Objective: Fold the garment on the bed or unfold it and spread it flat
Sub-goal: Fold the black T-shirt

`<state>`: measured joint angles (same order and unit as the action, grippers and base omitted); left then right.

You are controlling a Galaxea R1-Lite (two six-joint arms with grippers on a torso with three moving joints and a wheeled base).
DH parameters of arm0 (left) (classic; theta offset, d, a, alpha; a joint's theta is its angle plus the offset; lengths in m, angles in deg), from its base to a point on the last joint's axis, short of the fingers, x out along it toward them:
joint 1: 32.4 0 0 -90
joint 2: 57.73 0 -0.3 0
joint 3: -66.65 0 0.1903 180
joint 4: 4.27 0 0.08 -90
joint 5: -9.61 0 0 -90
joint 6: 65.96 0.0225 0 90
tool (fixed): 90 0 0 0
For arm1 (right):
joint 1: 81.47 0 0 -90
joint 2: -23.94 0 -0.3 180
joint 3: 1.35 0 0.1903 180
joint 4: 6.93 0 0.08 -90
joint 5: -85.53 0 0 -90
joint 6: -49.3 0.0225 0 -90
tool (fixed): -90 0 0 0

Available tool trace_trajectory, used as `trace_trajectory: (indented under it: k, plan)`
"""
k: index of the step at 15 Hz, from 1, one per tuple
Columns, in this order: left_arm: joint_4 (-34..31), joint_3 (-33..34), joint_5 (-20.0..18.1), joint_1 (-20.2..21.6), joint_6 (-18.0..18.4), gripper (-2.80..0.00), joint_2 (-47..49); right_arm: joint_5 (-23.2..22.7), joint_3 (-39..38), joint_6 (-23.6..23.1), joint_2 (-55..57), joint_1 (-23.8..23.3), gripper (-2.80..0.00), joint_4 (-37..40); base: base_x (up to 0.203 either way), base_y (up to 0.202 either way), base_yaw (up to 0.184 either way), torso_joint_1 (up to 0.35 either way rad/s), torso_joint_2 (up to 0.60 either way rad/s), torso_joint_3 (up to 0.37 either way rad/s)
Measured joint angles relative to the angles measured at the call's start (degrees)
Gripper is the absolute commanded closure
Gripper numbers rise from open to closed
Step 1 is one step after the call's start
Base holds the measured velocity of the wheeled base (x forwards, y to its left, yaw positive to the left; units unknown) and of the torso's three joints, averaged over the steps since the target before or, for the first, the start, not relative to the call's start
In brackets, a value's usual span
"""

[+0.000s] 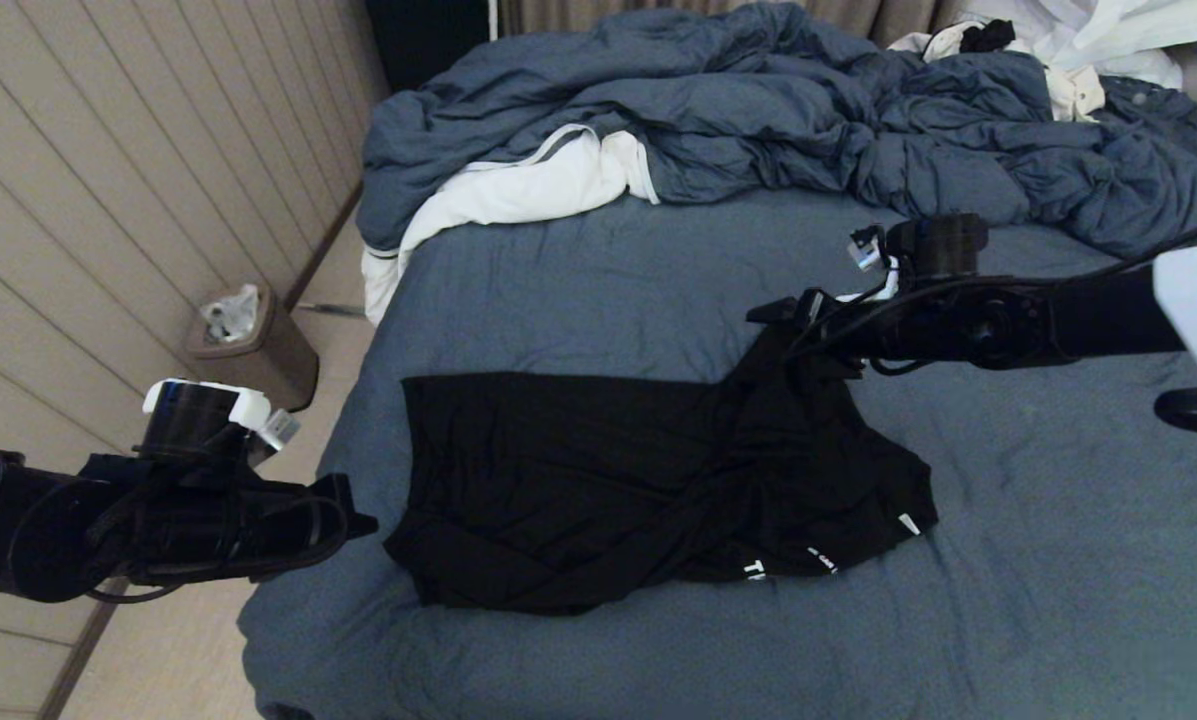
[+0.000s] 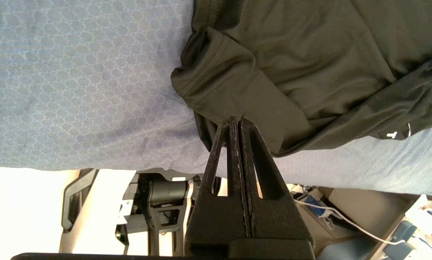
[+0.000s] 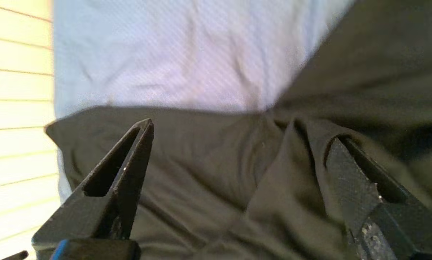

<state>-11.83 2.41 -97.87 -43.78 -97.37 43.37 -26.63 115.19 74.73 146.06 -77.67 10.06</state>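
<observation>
now r claw point(image 3: 237, 144) splayed over garment point(image 1: 598, 480)

black garment point(image 1: 598, 480), rumpled, on slate-blue bed point(image 1: 598, 280)

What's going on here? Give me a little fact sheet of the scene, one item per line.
garment: black T-shirt, partly folded and rumpled on the bed
left gripper: shut, empty, beside the bed's left edge
right gripper: open, above the shirt's far right part
duvet: rumpled at the far end
bin: on the floor, left of the bed
</observation>
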Motion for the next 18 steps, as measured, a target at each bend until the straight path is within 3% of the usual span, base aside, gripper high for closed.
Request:
trace_trajectory:
  k: [4,8,14,18]
  plan:
    - [0.94,0.48,0.01,0.05,0.06,0.0,-0.09,7.4,4.08,2.4,2.04,0.27,-2.8,1.21,0.0,0.0,0.0,0.0,0.0,0.0]
    - [1.21,0.94,0.01,-0.04,0.05,0.0,-0.22,10.29,7.7,7.22,3.25,0.27,-2.8,1.42,0.0,0.0,0.0,0.0,0.0,0.0]
    - [1.19,1.05,0.01,-0.06,0.06,0.0,-0.35,17.13,12.71,7.84,6.01,0.21,-2.8,4.07,0.0,0.0,0.0,0.0,0.0,0.0]
    - [1.2,1.07,0.01,-0.06,0.06,0.0,-0.35,17.98,13.66,7.62,6.94,0.23,-2.8,5.47,0.0,0.0,0.0,0.0,0.0,0.0]
